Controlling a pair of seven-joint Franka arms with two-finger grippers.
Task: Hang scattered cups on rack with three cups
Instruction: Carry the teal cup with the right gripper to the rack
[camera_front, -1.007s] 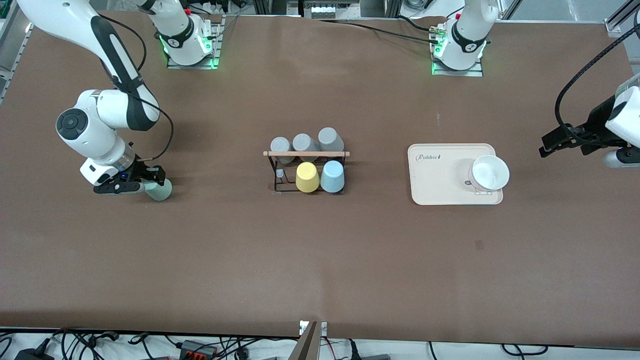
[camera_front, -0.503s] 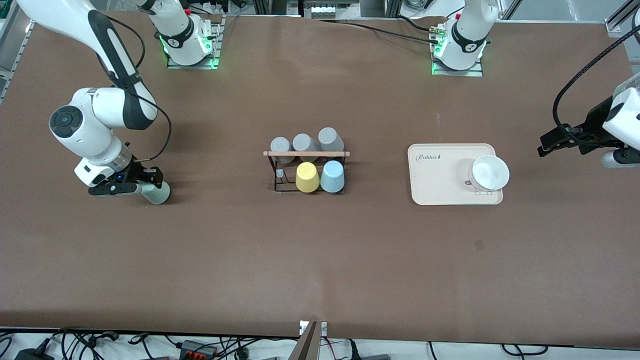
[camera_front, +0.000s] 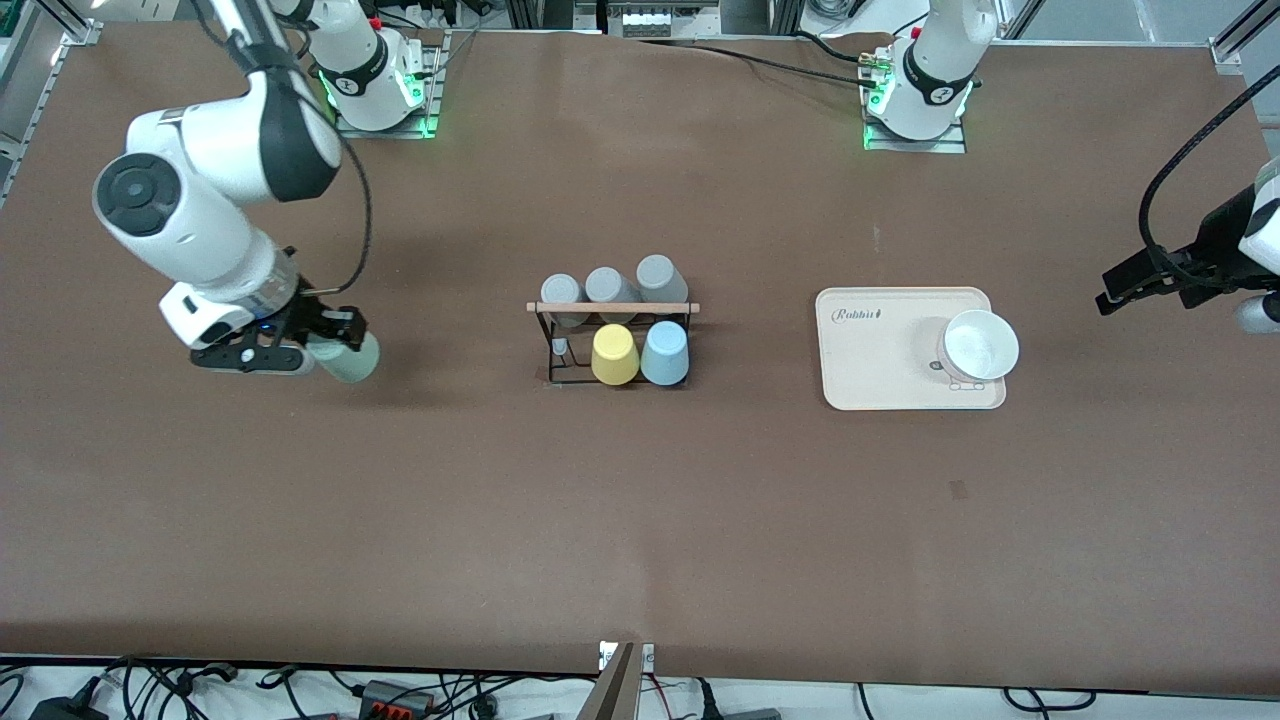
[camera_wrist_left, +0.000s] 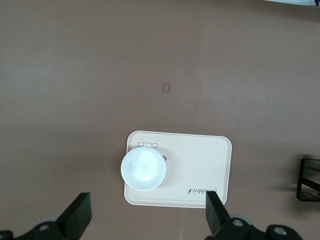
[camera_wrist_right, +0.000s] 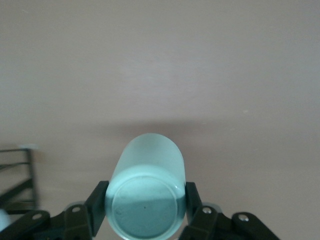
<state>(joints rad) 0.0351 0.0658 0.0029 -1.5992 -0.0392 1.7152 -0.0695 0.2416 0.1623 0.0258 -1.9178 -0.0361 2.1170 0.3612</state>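
My right gripper (camera_front: 332, 343) is shut on the pale sage green cup (camera_front: 352, 363) and holds it upside down above the table, toward the right arm's end. The right wrist view shows the cup (camera_wrist_right: 148, 192) clamped between both fingers of the gripper (camera_wrist_right: 146, 206). The black wire rack (camera_front: 560, 345) with its wooden rod stands mid-table. The light blue cup (camera_front: 665, 353) hangs on it beside a yellow cup (camera_front: 614, 354), with three grey cups (camera_front: 610, 286) in the row farther from the camera. My left gripper (camera_front: 1112, 292) waits open and empty over the left arm's end.
A cream tray (camera_front: 870, 370) with a white bowl (camera_front: 980, 345) on it lies between the rack and the left arm's end. Both show in the left wrist view, the tray (camera_wrist_left: 200, 165) and the bowl (camera_wrist_left: 143, 168). One pale-tipped peg (camera_front: 560, 346) on the rack is bare.
My right gripper has lifted the sage green cup off the table and carried it a little toward the rack. My left arm has drawn slightly toward its end of the table.
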